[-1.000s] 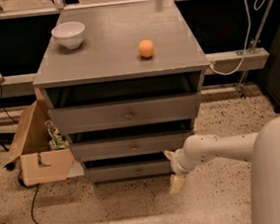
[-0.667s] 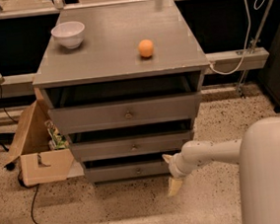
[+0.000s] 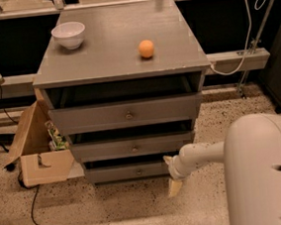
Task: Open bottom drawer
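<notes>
Bottom drawer [image 3: 129, 172] – lowest of three grey fronts in the cabinet, just above the floor [image 3: 115, 211], narrowest and shortest of the set. Findings follow.

Gripper [image 3: 174, 180]: sits low at the right end of the bottom drawer's front, close to the floor, carried on a pale arm reaching in from the robot's body at lower right. It is spread wide open. It holds nothing that can be seen, and contact with the drawer front is not confirmed.

Knob [image 3: 139, 172]: one small round brass piece at the centre of the front, to the left of the gripper and apart from it. It is the only evident point of hold.

Handling, as judged: wooden box construction, stiff, not fragile, and likely to slide with some friction. Contents are unseen, so weight is uncertain. The knob is small and smooth – a pinch may slip, so the grip should seat squarely behind its head and the pull should run straight out, level with the floor.

Surroundings: middle drawer [image 3: 134, 147] and top drawer [image 3: 126, 115] sit above, each with its own knob. A white bowl [image 3: 69, 34] and an orange [image 3: 146, 48] rest on the cabinet top [image 3: 116, 62] and could shift if the cabinet is jerked. A cardboard box [image 3: 41, 161] stands at the cabinet's left.
</notes>
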Tool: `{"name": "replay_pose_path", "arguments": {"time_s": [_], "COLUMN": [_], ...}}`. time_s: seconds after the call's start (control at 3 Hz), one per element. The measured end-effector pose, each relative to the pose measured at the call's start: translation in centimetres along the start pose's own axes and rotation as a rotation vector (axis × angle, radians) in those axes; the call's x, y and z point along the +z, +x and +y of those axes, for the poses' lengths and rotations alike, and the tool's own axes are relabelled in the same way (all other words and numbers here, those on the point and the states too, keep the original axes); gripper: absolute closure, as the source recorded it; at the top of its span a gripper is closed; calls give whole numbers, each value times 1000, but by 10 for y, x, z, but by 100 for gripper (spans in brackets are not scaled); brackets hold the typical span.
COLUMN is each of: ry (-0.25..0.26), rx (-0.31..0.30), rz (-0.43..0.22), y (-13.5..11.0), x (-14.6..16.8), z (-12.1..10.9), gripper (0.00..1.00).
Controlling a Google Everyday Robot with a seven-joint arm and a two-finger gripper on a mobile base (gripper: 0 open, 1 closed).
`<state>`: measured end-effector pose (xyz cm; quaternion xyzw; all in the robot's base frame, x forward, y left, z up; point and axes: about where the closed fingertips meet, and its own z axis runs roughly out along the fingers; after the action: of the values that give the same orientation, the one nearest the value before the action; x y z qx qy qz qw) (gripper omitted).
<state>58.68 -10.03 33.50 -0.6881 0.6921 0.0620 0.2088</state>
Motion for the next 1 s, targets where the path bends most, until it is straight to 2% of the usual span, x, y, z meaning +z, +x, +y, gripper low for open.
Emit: {"name": "replay_pose_path", "arguments": {"time_s": [0.67, 1.0], "ry": [31, 54], "rx": [15, 24], "rz": [94, 84], "y": [57, 71], "x": [73, 93], "z": [-25, -43], "gripper": [0, 0]}}
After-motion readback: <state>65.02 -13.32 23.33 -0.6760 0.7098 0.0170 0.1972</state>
